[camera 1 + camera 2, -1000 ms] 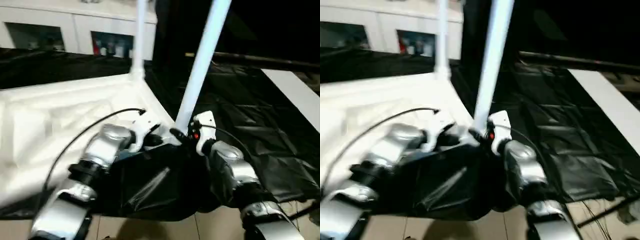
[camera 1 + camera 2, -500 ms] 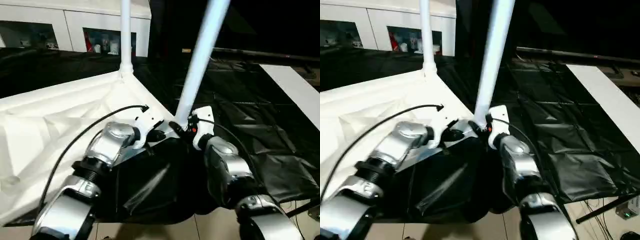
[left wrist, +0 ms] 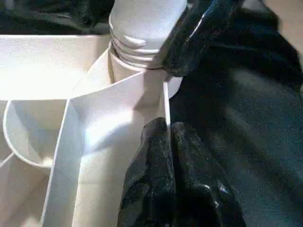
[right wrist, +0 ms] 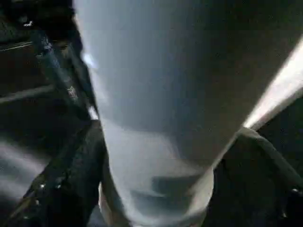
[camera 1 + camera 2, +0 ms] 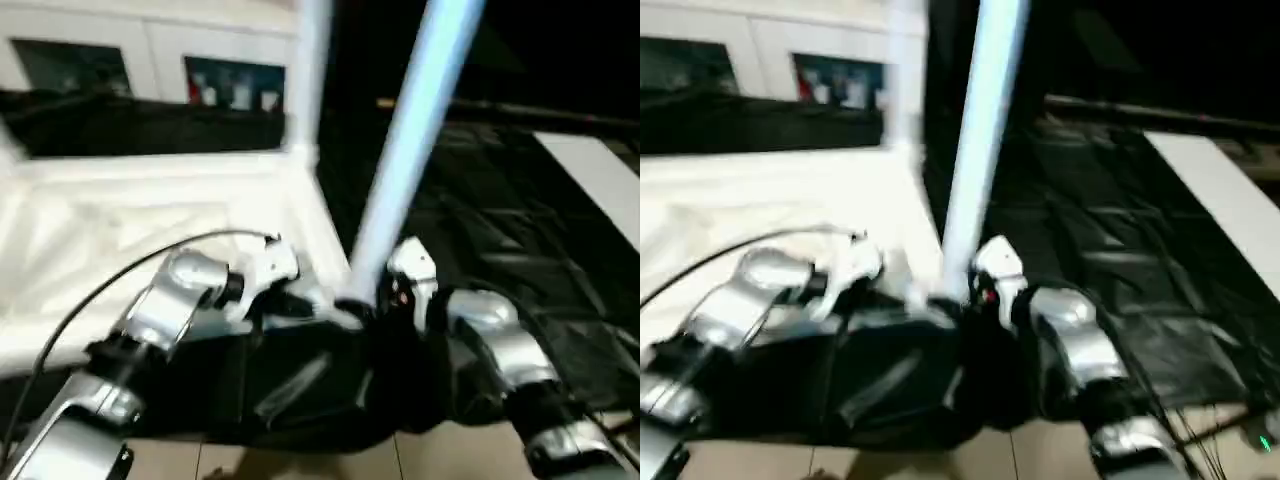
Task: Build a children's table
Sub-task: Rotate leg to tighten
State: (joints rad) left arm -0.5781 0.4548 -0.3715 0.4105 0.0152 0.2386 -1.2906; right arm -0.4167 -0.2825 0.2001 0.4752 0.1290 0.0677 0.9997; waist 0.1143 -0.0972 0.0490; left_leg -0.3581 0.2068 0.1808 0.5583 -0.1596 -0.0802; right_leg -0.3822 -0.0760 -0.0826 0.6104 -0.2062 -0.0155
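Children's table (image 5: 150, 215) lies upside down on the black worktop (image 5: 520, 260). Left gripper (image 3: 168, 142) fingers stay pinched on a rib at the near corner socket; right gripper (image 5: 385, 300) fingers stay clamped around the leg (image 5: 410, 160) base. Leg stands about as steep in that socket as before.

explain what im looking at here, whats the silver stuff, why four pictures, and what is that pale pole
The silver parts are the forearms of a humanoid robot; each ends in a gripper with two black fingers. Two pictures come from a stereo camera on its head, looking down over the arms. The other two come from cameras on its wrists, looking along the fingers.

On the black-sheeted work table lies a white plastic tabletop, upside down with its ribs showing. It belongs to a children's table being assembled. The pale pole is a leg standing in the near corner socket; its threaded end shows in the left wrist view. A second leg stands at the far corner.

The left gripper pinches a thin rib of the tabletop. The right gripper is at the base of the near leg, which fills the right wrist view.
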